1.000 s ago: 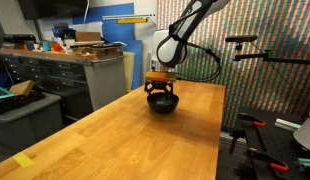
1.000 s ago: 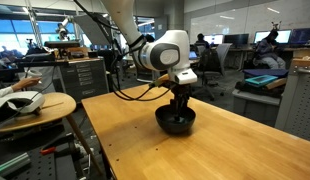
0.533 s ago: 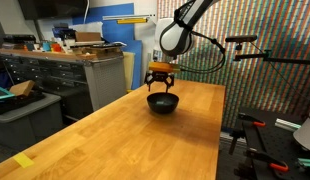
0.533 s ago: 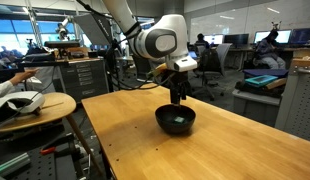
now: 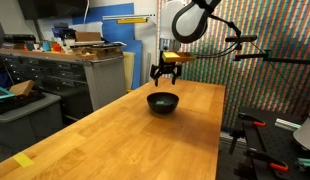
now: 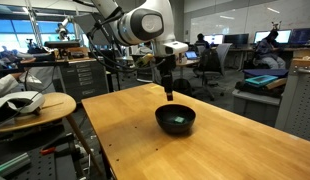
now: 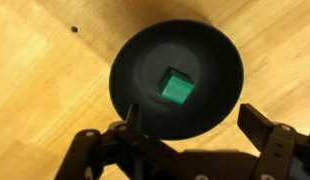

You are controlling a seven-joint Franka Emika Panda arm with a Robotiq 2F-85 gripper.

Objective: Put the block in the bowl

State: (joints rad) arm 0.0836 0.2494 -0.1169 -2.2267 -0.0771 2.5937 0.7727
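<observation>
One table [image 5: 115, 140]: pale wood, wide, with the grain running lengthwise; bears the bowl toward its far end in an exterior view; shows as bare boards all round the bowl in the wrist view.
One arm [image 5: 190, 20]: white, with black cables looping off it; reaches in from behind the bowl and bends down over it in both exterior views [image 6: 145, 25].
One bowl [image 5: 163, 102]: round, shallow, black; stands upright on the table directly below the gripper; shows from a different side in an exterior view [image 6: 176, 120]; fills the middle of the wrist view [image 7: 130, 60], its lower edge partly crossed by the gripper's dark frame.
One gripper [image 5: 165, 80]: hangs above the bowl, clear of the rim, pointing straight down and touching neither bowl nor block.
Two fingers [image 7: 260, 125]: spread wide, one to each side of the bowl's lower edge in the wrist view; pinch nothing.
One yellow piece [image 5: 23, 160]: flat; lies at the table's near corner, well apart from the bowl.
One block [image 7: 176, 88]: small teal-green cube; lies inside the bowl on its floor, close to the centre, apart from the wall and free of the fingers.
One dark spot [image 7: 75, 29]: tiny mark on the wood, near the bowl's rim but outside it, toward the upper left of the wrist view.
</observation>
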